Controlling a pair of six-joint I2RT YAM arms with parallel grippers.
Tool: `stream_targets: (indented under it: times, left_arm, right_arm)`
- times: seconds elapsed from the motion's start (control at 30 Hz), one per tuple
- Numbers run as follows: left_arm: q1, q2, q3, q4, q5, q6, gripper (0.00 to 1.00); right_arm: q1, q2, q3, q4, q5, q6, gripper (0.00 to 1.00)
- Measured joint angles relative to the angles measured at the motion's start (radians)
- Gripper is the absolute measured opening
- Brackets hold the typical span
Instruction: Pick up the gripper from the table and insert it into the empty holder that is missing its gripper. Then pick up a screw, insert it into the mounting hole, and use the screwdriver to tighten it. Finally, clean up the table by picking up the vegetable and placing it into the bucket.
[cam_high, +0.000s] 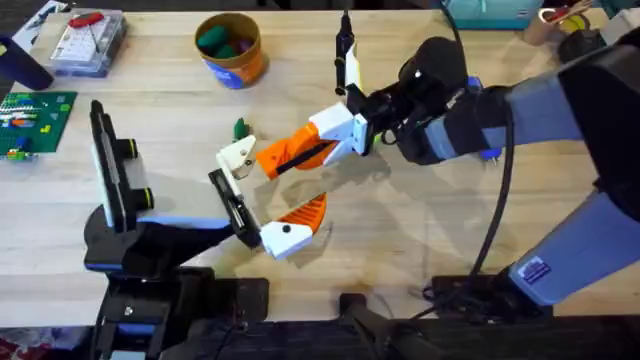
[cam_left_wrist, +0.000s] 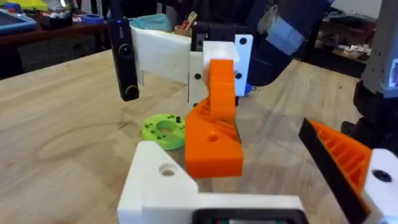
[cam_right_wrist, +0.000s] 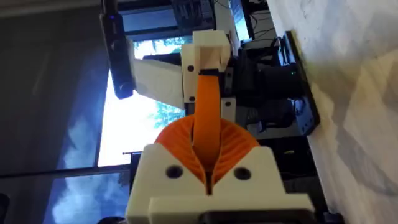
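Observation:
My right gripper (cam_high: 318, 148) reaches in from the right and is shut on the gripper (cam_high: 240, 155), clamping its orange wedge. That piece hangs right by the empty cream-white mount at the far end of the holder (cam_high: 228, 203), a narrow black plate at the tip of my left arm; I cannot tell whether they touch. A like orange finger (cam_high: 290, 230) with a brighter white base sits at the holder's near end. Small dark screws (cam_left_wrist: 177, 119) lie on a green disc (cam_high: 240, 128). The bucket (cam_high: 232, 62) stands at the back with green and reddish items inside. The screwdriver lies on the clear parts box.
A tall black plate (cam_high: 108, 170) with yellow-ringed knobs rises at the left. A clear parts box (cam_high: 85, 42) and a green board (cam_high: 35, 115) occupy the far left corner. A thin black bar (cam_high: 345, 55) on a cream bracket sticks up beside my right wrist.

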Motion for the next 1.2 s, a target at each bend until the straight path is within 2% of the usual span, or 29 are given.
stream_targets:
  times: [1.2]
  left_arm:
    - [0.000, 0.000, 0.000, 0.001, 0.000, 0.000, 0.987]
  right_arm:
    - [0.029, 0.000, 0.001, -0.055, 0.058, -0.060, 0.011]
